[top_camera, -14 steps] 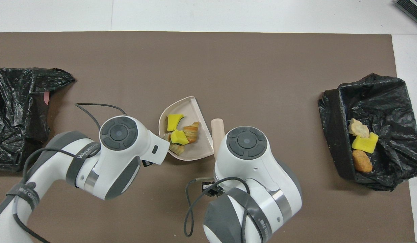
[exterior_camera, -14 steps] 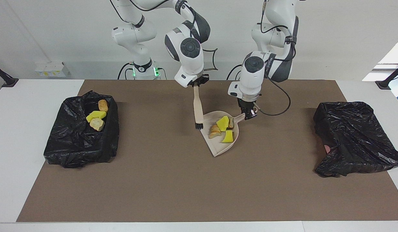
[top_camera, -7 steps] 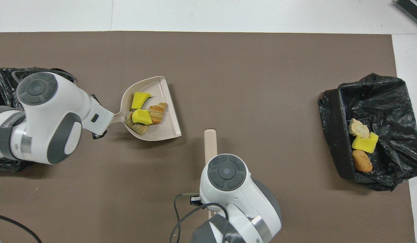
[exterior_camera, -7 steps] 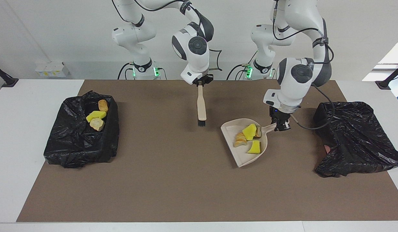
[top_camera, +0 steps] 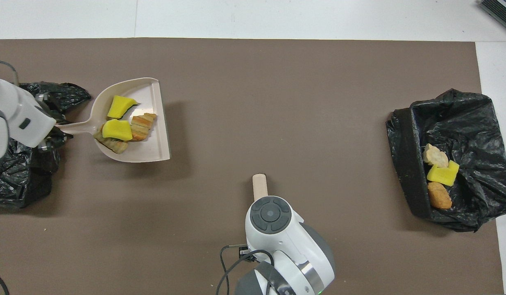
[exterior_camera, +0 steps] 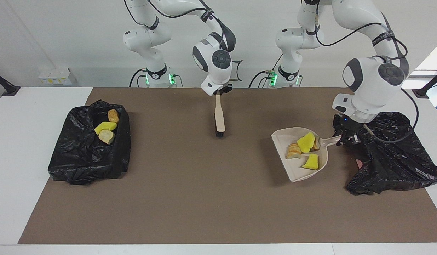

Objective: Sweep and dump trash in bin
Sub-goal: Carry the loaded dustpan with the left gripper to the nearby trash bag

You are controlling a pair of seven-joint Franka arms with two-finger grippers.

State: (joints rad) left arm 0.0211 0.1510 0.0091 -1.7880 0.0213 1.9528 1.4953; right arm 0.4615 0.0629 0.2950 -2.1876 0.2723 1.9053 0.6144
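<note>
My left gripper (exterior_camera: 344, 136) is shut on the handle of the beige dustpan (exterior_camera: 292, 170), held well above the mat beside the black-bagged bin (exterior_camera: 391, 156) at the left arm's end. The pan holds the trash (exterior_camera: 306, 142): two yellow chunks and some bread bits. In the overhead view the dustpan (top_camera: 151, 144), its trash (top_camera: 117, 129) and my left gripper (top_camera: 54, 137) show at the edge of that bin (top_camera: 19, 176). My right gripper (exterior_camera: 220, 92) is shut on the brush (exterior_camera: 219, 118), which hangs bristles down over the mat's middle. The brush handle (top_camera: 259, 184) shows overhead.
A second black-bagged bin (exterior_camera: 87, 156) stands at the right arm's end with a yellow chunk and two bread pieces (exterior_camera: 105, 129) in it. It also shows overhead (top_camera: 461, 123). A brown mat (exterior_camera: 204, 198) covers the table.
My left arm has carried the loaded dustpan from the mat's middle toward the bin at the left arm's end. My right arm has drawn the brush back toward the robots.
</note>
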